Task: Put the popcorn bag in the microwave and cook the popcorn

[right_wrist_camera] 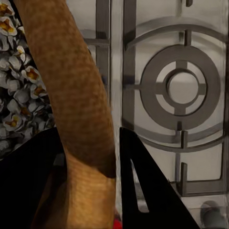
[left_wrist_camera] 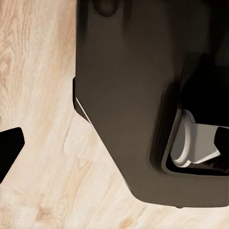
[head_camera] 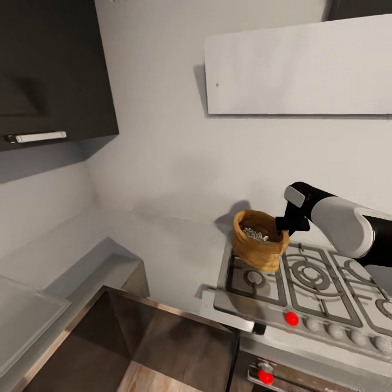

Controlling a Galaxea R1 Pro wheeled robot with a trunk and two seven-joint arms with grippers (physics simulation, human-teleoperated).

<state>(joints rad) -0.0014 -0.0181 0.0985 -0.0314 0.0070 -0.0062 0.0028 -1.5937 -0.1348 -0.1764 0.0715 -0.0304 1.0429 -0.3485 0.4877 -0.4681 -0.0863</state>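
Right gripper [right_wrist_camera: 90,186]: two dark fingers pinched the bag's rolled rim in the right wrist view, one inside the sack, one outside.
Bag [head_camera: 259,240]: hung at centre right of the head view, tilted, its base at or just above the hob's left edge; contact could not be told.
Popcorn [head_camera: 256,234]: pale kernels sat inside the open mouth.
Step in hand, as judged: carrying the bag off to the microwave, which called for a level mouth so nothing spilled, and a firm pinch on a thin rim.
Hob [head_camera: 321,283]: raised grates lay under the bag, one red knob and pale grey ones in front of it, snag points for a low carry.
Open room: bare counter [head_camera: 163,245] stretched left; a dark cabinet [head_camera: 54,71] overhung the upper left.
Left gripper: state could not be told; its wrist view showed wooden floor [left_wrist_camera: 38,143].
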